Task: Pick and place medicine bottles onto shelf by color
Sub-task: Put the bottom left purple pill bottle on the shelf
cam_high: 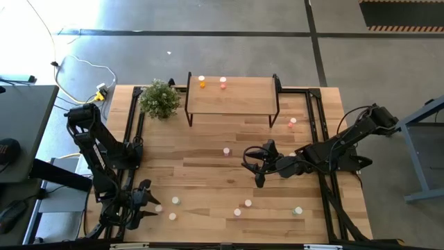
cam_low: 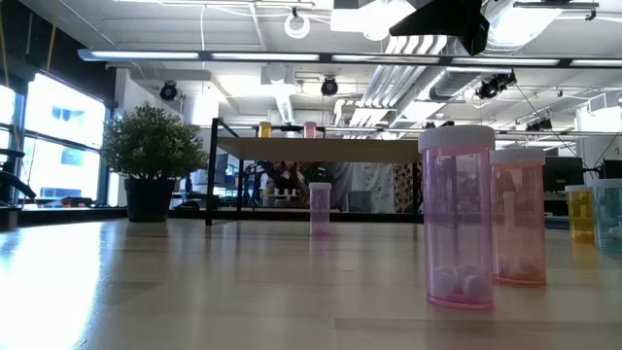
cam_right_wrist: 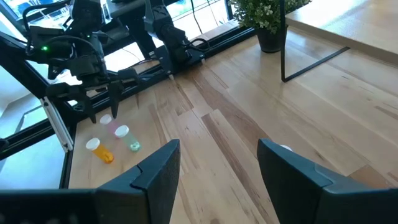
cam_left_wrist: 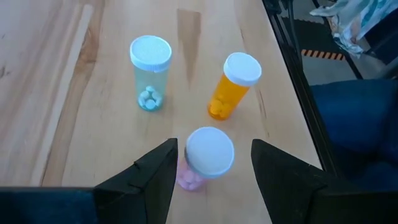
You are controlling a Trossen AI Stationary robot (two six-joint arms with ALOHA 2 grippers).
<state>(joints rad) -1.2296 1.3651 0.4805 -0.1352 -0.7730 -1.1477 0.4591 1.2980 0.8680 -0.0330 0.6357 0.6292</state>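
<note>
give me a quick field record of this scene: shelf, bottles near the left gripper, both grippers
shelf: far side of table, beside potted plant
on shelf: orange bottle, pink bottle
left gripper: open, fingers either side of a pink bottle, near left corner
nearby: green bottle, orange bottle
right gripper: open, empty, mid-table
</note>
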